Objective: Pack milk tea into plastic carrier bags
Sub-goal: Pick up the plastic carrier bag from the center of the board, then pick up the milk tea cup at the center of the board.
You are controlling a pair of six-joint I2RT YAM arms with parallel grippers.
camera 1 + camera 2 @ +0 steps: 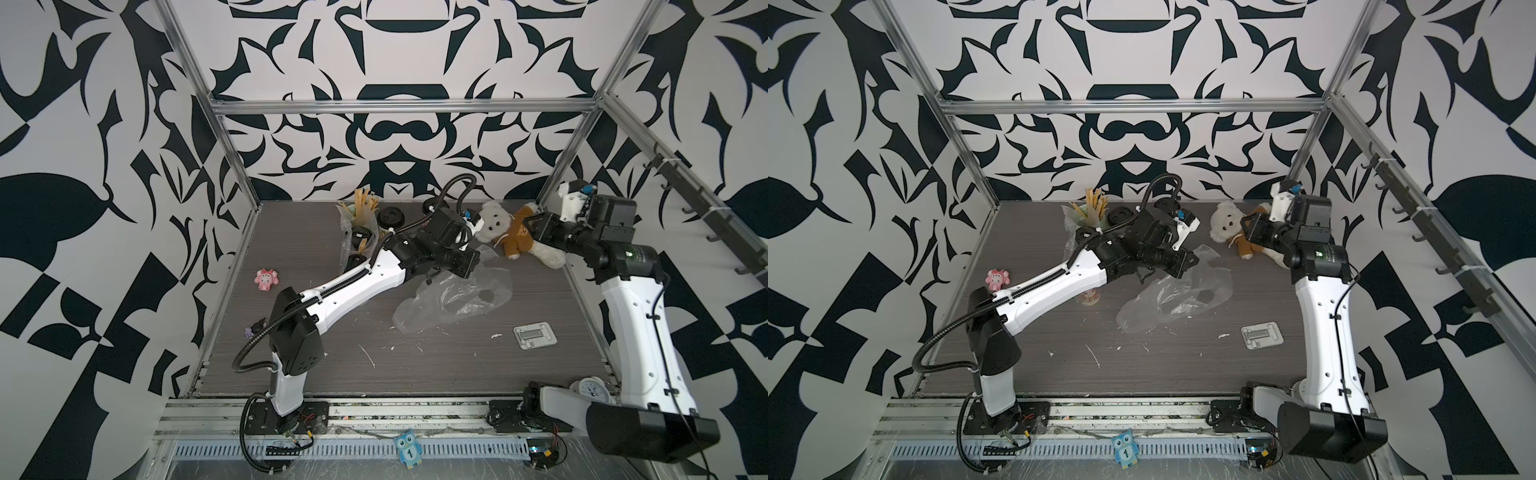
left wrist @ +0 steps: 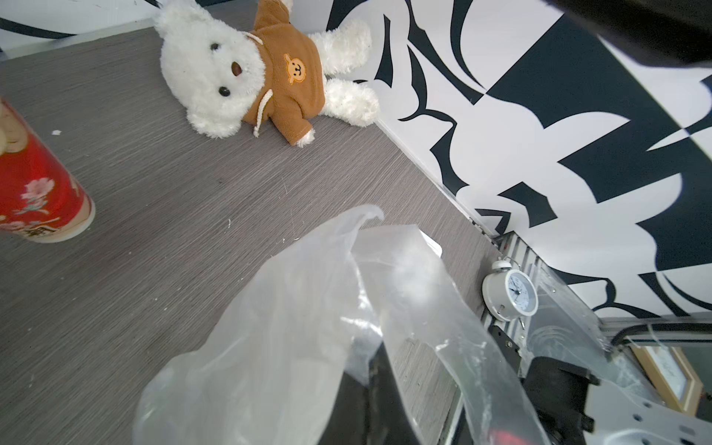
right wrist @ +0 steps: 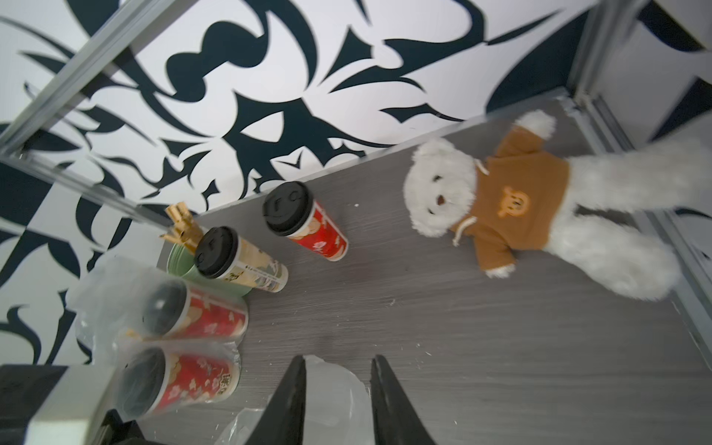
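My left gripper (image 2: pixel 375 362) is clenched on a fold of the empty carrier bag (image 1: pixel 453 299), which sprawls mid-frame in both top views. The right gripper (image 3: pixel 339 362) hangs with its jaws parted, gripping nothing that I can see, near the teddy bear (image 3: pixel 481 204). The film looks feather-light, limp and slick, so I judge that a pinch on a doubled edge or a handle loop is the hold least likely to slip. One grip alone won't keep the mouth open. The bag's long axis runs from lower left to upper right of the top views, with the pinched end lifted at the upper right; which end is the mouth I cannot tell. The loose red cup (image 3: pixel 304 227) and the cream-yellow cup (image 3: pixel 239 262) stand upright at upper centre of the top views, lids up and axes vertical. They look stiff but crushable, best taken mid-sleeve. The bagged red cups (image 3: pixel 200 312) sit upright in the filled bag (image 3: pixel 96 304) beside them.
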